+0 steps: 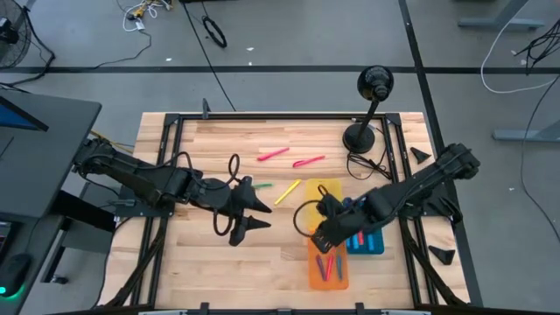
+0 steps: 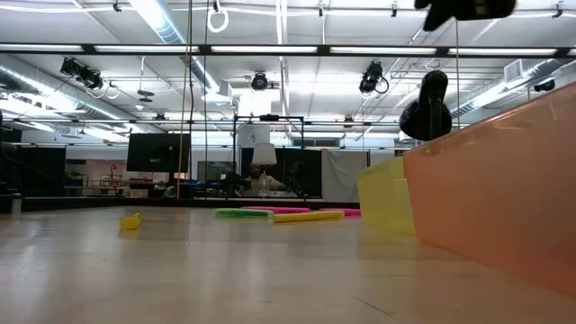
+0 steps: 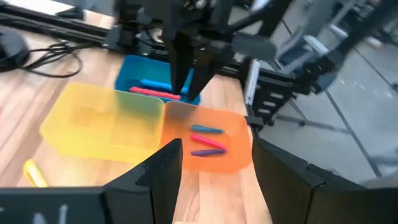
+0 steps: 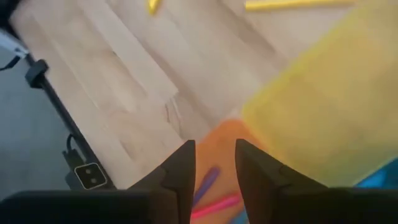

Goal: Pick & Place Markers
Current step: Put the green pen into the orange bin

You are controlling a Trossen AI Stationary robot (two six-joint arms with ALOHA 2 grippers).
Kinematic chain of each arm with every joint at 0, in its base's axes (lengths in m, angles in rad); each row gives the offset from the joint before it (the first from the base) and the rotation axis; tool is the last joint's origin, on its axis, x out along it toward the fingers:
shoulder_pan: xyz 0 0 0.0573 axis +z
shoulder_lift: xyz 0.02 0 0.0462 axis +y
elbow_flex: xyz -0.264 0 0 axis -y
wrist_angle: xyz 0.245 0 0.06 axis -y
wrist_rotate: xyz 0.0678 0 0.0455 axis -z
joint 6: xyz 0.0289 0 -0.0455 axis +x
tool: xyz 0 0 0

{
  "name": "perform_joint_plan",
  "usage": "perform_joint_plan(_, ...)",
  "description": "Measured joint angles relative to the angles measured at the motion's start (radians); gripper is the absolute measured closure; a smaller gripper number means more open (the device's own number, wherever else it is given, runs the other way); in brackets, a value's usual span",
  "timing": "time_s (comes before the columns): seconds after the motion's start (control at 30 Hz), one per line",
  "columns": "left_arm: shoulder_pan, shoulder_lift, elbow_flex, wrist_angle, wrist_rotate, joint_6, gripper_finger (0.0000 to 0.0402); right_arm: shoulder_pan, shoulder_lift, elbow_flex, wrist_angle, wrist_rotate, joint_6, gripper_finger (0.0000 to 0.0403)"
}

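Observation:
Three trays stand together at the right: a yellow tray [image 1: 325,191], an orange tray [image 1: 329,269] and a blue tray [image 1: 367,241]. Three markers [image 3: 208,140], blue, pink and purple, lie in the orange tray, and blue ones and a pink one [image 3: 154,88] lie in the blue tray. Two pink markers [image 1: 273,155] [image 1: 308,162], two yellow ones [image 1: 287,192] and a green one [image 1: 263,185] lie loose on the table. My right gripper [image 4: 214,160] hangs above the orange tray's far end, pointing steeply down, narrowly open and empty. My left gripper [image 1: 262,216] hovers mid-table, open and empty, facing the trays.
A black stand with a round head [image 1: 374,85] rises at the far right, its base [image 1: 359,137] on the table and a cable [image 1: 360,164] beside it. Bare wood lies near the table's front edge, left of the orange tray. Black frame rails [image 1: 166,157] border the tabletop.

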Motion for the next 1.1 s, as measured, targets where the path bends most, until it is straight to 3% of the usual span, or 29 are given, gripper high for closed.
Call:
perform_joint_plan(0.23, 0.000, 0.000, 0.000, 0.000, -0.083, -0.048, 0.0202, -0.056, -0.078, 0.000, 0.046, -0.005, -0.270, 0.0248)
perform_joint_plan(0.47, 0.012, 0.001, 0.000, -0.122, -0.087, 0.084, 0.0202, -0.089, -0.139, 0.000, 0.049, -0.014, -0.400, 0.0202)
perform_joint_plan(1.1, 0.372, 0.004, 0.000, -0.407, 0.197, 0.315, 0.0145, -0.105, -0.178, 0.000, 0.050, -0.061, -0.514, 0.0192)
